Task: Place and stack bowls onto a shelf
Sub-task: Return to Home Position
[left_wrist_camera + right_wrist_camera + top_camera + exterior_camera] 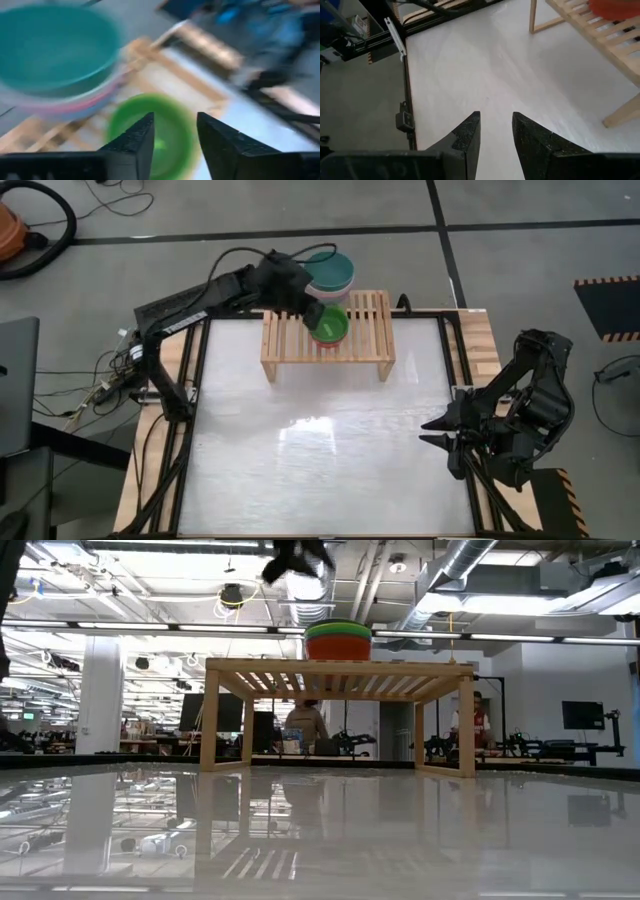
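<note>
Left arm: was stretched from the worktop's [320,450] left side to the back of the shelf [375,330], bent at the elbow, with the wrist over the slats.
Left claw [313,311]: was held above the lime green bowl [331,328]. Its two dark fingers [135,145] were parted by a clear gap and nothing was gripped.
Right arm: was folded at the worktop's right edge, well apart from the shelf.
Right claw [432,432]: was pointed in over the bare worktop, its fingers a little apart and empty.
Shelf: light wood was seen, with a top of parallel bars on solid side legs, set at the far middle of the worktop.
Lime green bowl: a round, plain, smooth bowl was seen on the slats near the shelf's middle, nested on top of a small stack.
Dark teal bowl [328,270]: it was the larger bowl, topping a stack with cream-white and pink rims at the shelf's rear edge, just behind the green one.
Worktop: a pale, glossy sheet was shown, with reflections on it.
Low view only: a red-orange bowl [338,649] was shown under the green one, and the shelf's underside bars were seen.
Left wrist view only: the teal stack was shown close and blurred, beside the green bowl.
Right wrist view only: a shelf leg and a red-orange edge on the slats were shown.
</note>
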Available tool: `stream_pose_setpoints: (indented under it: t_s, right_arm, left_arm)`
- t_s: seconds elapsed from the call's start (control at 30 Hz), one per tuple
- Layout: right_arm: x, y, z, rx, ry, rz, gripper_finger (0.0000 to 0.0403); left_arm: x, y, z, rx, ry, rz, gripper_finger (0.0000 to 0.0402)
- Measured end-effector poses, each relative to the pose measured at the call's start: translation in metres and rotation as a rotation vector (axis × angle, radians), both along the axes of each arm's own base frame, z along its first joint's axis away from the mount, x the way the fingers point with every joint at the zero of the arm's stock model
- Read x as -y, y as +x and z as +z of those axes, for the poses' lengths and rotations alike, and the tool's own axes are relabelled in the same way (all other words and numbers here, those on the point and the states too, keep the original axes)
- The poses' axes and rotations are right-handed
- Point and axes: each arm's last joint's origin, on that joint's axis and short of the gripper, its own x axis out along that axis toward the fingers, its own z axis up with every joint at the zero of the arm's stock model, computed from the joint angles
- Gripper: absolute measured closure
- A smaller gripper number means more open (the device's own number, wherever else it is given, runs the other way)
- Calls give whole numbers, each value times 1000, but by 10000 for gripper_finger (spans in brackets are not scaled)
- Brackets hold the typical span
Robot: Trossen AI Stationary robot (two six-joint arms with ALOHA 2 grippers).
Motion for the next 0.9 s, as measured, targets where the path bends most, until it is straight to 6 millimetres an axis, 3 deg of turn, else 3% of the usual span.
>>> stream_pose_setpoints:
  t_s: [0.13, 0.27, 0.47, 0.6, 0.7, 0.83, 0.9]
  right_arm:
    - [2, 2, 3, 93, -66, -56, 264]
    - [10, 5, 12, 255, -189, -163, 264]
    - [31, -5, 63, 434, -270, -252, 264]
    - [35, -8, 82, 430, -250, -175, 264]
    - [44, -13, 88, 415, -312, -138, 264]
    - [71, -32, 99, 413, -206, 12, 264]
    - [80, -41, 109, 456, -147, 153, 264]
  left_arm:
    - [32, -19, 39, 182, 51, -196, 301]
    - [65, -53, 77, 316, 165, -233, 323]
    - [109, -113, 115, 473, 225, -318, 333]
    - [132, -141, 118, 432, 276, -414, 333]
    - [147, -144, 114, 443, 363, -493, 333]
    - [162, -144, 110, 628, 407, -756, 333]
    - [164, -146, 102, 666, 394, -804, 333]
